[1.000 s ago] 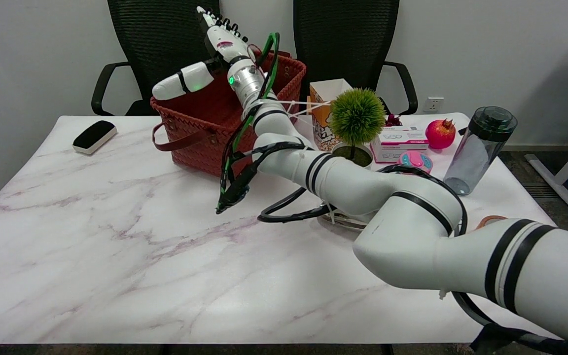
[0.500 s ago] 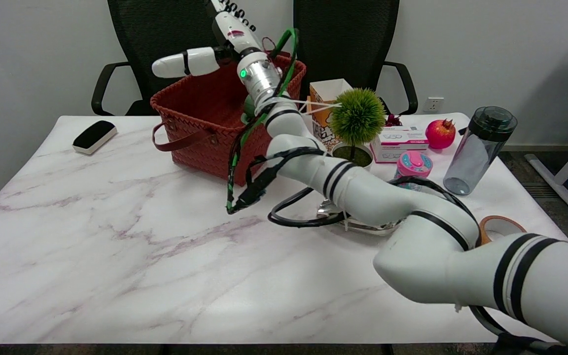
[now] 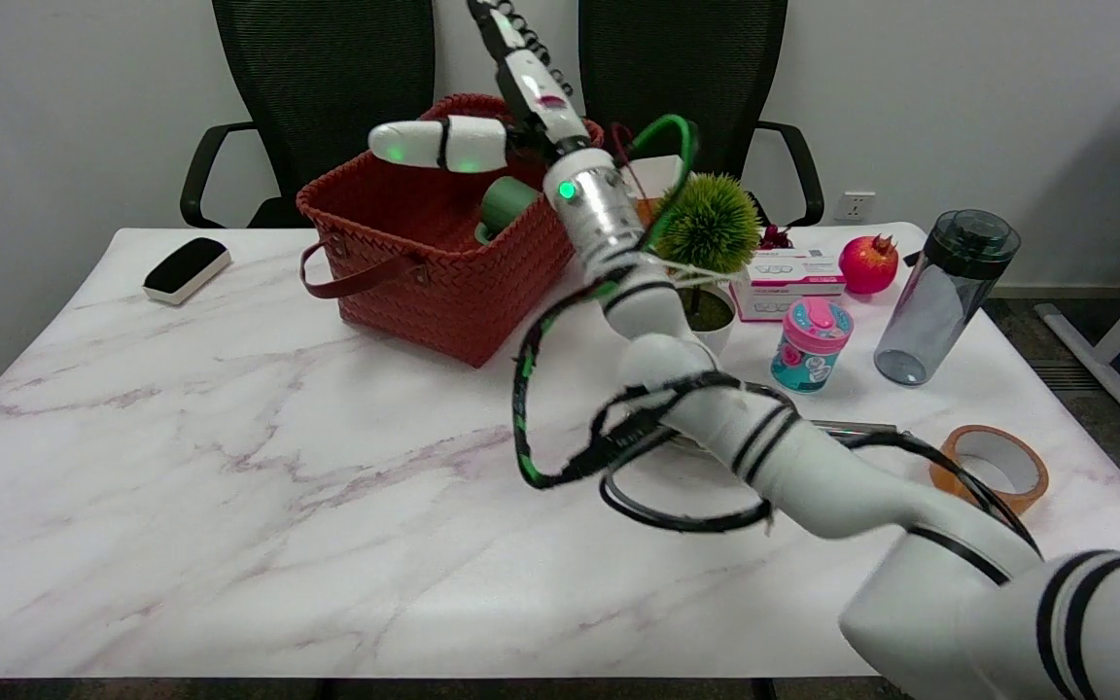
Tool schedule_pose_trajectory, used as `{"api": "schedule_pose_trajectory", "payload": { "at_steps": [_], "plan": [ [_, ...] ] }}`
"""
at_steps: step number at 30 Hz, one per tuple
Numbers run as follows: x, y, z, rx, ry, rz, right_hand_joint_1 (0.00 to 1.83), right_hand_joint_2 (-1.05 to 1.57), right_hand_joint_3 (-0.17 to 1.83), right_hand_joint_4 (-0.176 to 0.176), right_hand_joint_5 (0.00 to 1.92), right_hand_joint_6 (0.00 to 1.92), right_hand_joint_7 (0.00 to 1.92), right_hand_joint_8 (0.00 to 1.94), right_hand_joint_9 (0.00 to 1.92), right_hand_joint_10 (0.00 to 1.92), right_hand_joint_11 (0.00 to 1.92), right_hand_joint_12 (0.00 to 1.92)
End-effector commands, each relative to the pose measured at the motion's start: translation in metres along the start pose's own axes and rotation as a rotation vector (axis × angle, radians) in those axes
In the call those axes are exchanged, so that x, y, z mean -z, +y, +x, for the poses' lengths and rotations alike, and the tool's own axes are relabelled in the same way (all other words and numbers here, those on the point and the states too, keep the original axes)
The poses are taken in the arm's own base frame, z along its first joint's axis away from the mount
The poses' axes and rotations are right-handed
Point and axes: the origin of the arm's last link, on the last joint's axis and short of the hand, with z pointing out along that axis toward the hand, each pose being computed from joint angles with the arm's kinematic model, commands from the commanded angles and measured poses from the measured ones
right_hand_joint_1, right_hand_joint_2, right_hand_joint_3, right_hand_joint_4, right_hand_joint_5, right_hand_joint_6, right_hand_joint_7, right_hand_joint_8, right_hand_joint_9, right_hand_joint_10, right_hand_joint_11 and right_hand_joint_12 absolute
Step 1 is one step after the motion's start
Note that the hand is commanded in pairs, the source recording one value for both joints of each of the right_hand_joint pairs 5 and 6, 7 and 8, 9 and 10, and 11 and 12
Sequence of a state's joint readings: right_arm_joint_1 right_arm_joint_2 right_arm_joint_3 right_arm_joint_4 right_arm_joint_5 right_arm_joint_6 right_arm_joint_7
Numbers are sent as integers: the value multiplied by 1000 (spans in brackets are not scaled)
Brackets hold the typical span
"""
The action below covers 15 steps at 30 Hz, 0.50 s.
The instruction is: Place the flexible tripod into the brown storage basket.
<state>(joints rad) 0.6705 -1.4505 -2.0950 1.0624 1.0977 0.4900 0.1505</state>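
A white marble table (image 3: 229,467) with pink veins stands before two black mesh chairs (image 3: 327,87). On it sits a brown woven storage basket (image 3: 424,262) with a strap handle. A green, round-ended thing, likely a mug, lies inside the basket by its right wall. The robot's right hand (image 3: 511,87), black and white, is up in the air over the basket's far right edge. Its fingers are spread apart and hold nothing. Near the basket stand a fuzzy green ball plant (image 3: 709,222) in a white pot and a pink and teal cup (image 3: 810,344).
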Motion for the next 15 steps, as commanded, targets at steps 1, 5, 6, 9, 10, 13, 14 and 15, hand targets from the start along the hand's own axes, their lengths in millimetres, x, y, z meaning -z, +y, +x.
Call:
{"api": "schedule_pose_trajectory", "payload": {
  "at_steps": [1,5,6,9,10,13,14,15],
  "plan": [
    [139,5,45,-57,142,37,681,233,-98,0,0,0,0,0,0,0,0,0],
    [167,3,34,-39,138,32,683,237,-99,0,0,0,0,0,0,0,0,0],
    [170,2,32,-39,138,33,683,239,-100,0,0,0,0,0,0,0,0,0],
    [182,-2,26,-46,138,40,684,242,-101,0,0,0,0,0,0,0,0,0],
    [186,-4,24,-51,138,41,684,243,-102,0,0,0,0,0,0,0,0,0],
    [197,-12,20,-67,129,59,684,256,-110,0,0,0,0,0,0,0,0,0],
    [201,-16,18,-66,125,75,684,257,-108,0,0,0,0,0,0,0,0,0],
    [203,-18,18,-65,123,84,684,256,-105,0,0,0,0,0,0,0,0,0]
  ]
}}
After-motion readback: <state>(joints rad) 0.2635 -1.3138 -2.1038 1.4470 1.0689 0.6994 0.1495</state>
